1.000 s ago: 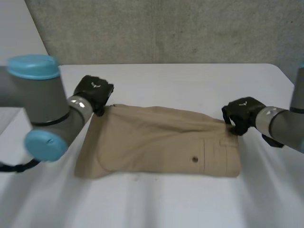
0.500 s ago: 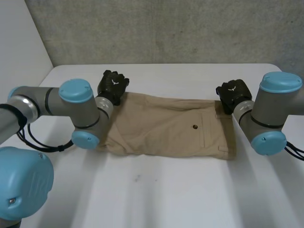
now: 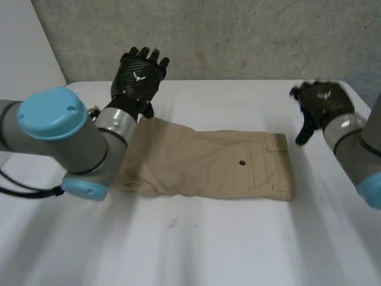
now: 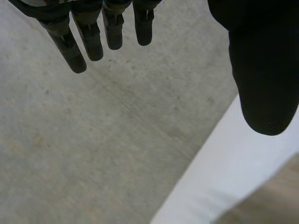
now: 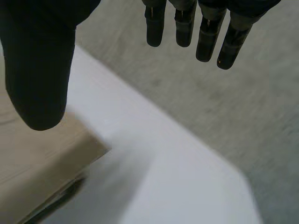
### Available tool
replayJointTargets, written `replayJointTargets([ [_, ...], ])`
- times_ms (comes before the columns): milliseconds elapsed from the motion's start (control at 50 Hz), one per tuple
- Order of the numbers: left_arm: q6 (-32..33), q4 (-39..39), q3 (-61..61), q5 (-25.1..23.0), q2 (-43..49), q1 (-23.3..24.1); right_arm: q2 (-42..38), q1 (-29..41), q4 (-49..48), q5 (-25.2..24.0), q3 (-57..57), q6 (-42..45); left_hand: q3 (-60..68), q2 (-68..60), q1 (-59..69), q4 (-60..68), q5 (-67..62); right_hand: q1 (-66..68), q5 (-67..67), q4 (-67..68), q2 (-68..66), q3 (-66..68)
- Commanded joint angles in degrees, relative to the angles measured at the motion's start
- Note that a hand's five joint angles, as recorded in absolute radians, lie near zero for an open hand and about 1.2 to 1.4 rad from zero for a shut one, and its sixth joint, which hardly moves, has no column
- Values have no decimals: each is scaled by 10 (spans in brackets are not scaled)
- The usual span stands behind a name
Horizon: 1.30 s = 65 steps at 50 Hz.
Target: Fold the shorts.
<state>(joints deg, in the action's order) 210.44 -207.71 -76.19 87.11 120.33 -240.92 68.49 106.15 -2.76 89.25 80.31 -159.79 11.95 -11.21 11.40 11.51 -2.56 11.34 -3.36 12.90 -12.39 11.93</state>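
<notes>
1. The left hand (image 3: 140, 74) is up in the air now, above the far left end of the shorts. A moment ago it sat low on that corner. Its fingers are straight and spread, and they hold nothing.
2. The tan shorts (image 3: 208, 164) lie flat in the middle of the table, folded into one long strip. A pocket button faces up. No hand touches them.
3. The right hand (image 3: 321, 104) has lifted off the far right corner too. Its fingers hang loose and empty.
4. Both hands have let go, so this fold looks done. I think an end-to-end fold may be left.
5. The table (image 3: 208, 250) is white and smooth. Behind it stands a grey wall (image 3: 238, 36).
</notes>
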Motion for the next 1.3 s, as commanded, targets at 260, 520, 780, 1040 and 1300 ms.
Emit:
replayJointTargets([
  [260,-212,157,-210,1,-163,-14,-19,-2,-73,-115,216,-45,-19,12,-14,-15,25,248,-228,232,-238,242],
  [520,-216,153,-245,-2,-171,-20,-71,-25,-114,-110,180,-29,-19,12,-14,-15,26,485,-465,469,-474,479],
  [780,-216,154,-245,1,-179,-29,-31,-96,-116,-109,173,19,-19,12,-14,-15,26,687,-666,671,-676,681],
  [1040,-216,161,-273,0,-227,-46,-7,-151,42,-108,62,186,-19,12,-14,-15,26,687,-666,671,-676,681],
  [1300,-216,162,-295,1,-250,-46,-110,145,53,-194,-115,194,-19,12,-14,-15,26,687,-666,671,-676,681],
])
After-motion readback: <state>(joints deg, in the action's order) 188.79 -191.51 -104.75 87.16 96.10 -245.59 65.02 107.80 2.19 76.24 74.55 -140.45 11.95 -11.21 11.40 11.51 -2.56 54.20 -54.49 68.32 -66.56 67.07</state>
